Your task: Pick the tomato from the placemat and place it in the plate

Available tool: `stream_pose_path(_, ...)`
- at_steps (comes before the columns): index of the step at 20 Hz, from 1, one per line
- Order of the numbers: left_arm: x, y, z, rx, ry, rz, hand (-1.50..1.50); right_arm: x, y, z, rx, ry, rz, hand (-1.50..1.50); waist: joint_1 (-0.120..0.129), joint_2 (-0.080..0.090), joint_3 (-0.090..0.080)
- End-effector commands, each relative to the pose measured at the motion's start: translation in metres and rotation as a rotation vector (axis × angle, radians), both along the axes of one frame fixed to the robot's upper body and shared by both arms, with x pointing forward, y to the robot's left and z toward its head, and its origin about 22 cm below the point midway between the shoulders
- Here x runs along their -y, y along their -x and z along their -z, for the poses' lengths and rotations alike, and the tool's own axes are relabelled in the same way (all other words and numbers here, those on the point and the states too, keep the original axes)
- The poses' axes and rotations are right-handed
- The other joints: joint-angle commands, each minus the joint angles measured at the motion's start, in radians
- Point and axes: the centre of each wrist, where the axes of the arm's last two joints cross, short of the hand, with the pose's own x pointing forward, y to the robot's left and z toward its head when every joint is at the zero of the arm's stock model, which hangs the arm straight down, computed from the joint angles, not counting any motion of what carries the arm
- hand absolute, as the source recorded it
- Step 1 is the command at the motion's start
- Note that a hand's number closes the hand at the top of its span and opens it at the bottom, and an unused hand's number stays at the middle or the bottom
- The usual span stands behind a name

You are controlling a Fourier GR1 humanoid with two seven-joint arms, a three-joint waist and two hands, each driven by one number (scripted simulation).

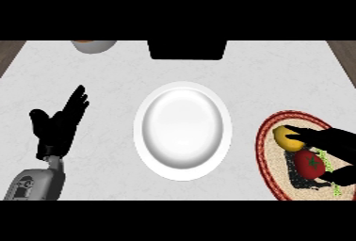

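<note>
Now | placemat [267, 141]: tomato [310, 164], yellow fruit [286, 140] | right hand [338, 143] at tomato

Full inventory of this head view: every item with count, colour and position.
counter: one, white, fills the view
plate: one, white, centre, nothing on it
placemat: one, round, beige with red rim, right edge
tomato: one, red, on the placemat
yellow fruit: one, on the placemat, beyond the tomato
black object: one, top centre, cut off
bowl: one, pale, top left, cut off
left hand: one, black, open, resting at left
right hand: one, black, over the placemat, bracketing the tomato
</note>
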Motion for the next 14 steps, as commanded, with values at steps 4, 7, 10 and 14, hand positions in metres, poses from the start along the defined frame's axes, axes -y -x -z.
stream_pose_path(4,-0.02,0.005,-0.002,-0.02,0.011,-0.019,0.0,-0.019,0.011,0.014,-0.069,-0.033,-0.054,1.5,-0.003,0.009,0.011)
stream_pose_path(7,-0.004,0.007,0.002,0.007,-0.001,-0.011,0.0,-0.003,0.022,0.014,-0.052,-0.078,-0.033,1.5,-0.004,0.009,0.011)
stream_pose_path(10,-0.005,-0.007,-0.012,0.003,-0.012,0.002,0.0,-0.155,0.011,0.045,-0.023,-0.156,0.048,1.5,0.003,0.006,0.006)
stream_pose_path(14,-0.003,0.002,-0.001,-0.014,-0.007,0.022,0.0,-0.2,0.013,0.043,0.024,-0.203,0.122,1.5,0.041,0.0,0.0)
